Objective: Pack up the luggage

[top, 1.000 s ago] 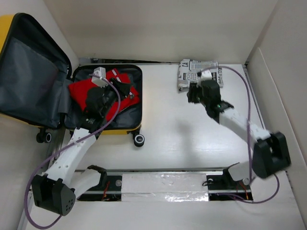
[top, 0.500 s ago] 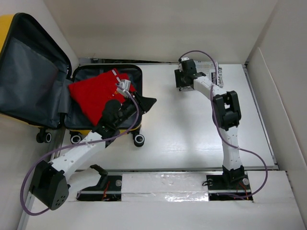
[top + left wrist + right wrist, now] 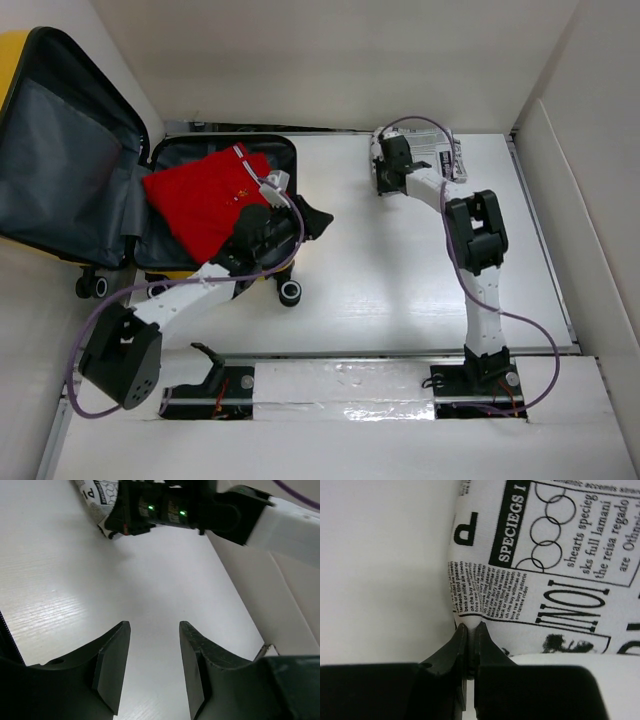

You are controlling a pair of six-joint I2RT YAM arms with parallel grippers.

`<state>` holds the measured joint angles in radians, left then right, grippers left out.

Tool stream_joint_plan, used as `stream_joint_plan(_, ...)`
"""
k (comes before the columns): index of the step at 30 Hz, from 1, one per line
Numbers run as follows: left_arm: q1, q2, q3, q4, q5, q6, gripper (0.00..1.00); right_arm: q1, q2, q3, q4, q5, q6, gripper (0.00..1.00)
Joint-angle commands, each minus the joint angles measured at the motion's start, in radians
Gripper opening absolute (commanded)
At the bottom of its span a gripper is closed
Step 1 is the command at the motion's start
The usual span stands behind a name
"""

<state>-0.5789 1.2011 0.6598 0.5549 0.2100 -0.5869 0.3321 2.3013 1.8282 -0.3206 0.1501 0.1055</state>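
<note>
From above, the luggage (image 3: 70,165) is lying open at ten o'clock, with a red cloth (image 3: 200,200) sitting in its base half. The left gripper (image 3: 315,218) is hovering just beside the base's three o'clock rim. The right gripper (image 3: 385,182) is meeting the newsprint cloth (image 3: 452,158) at one o'clock. Left wrist: the fingers (image 3: 112,665) are standing apart over the table (image 3: 75,590). Right wrist: the jaws are pinching together on the newsprint cloth's edge

Glossy white table (image 3: 380,270), soft newsprint-printed cloth (image 3: 560,580), grey fabric lining of luggage (image 3: 60,150).
</note>
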Motion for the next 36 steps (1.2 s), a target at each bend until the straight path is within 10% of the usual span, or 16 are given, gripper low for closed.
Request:
stream_joint_plan(1,-0.022,0.054,0.093,0.025,-0.012,0.024,0.41,0.013,-0.124,-0.206,0.061,-0.044,0.026,0.0)
stream_joint_plan(15,-0.257,0.376,0.294,-0.111,-0.484,-0.116,0.46,0.214,-0.742,-1.075,0.468,-0.115,0.177,0.12)
stream_joint_plan(19,-0.269,0.405,0.264,-0.101,-0.618,-0.194,0.43,0.197,-0.929,-1.193,0.495,-0.124,0.22,0.63)
stream_joint_plan(23,-0.269,0.439,0.28,-0.102,-0.632,-0.221,0.46,0.145,-1.06,-1.216,0.465,-0.177,0.198,0.85)
stream_joint_plan(36,-0.311,0.678,0.481,-0.247,-0.623,-0.26,0.73,0.03,-1.531,-1.331,0.506,-0.267,0.165,0.89)
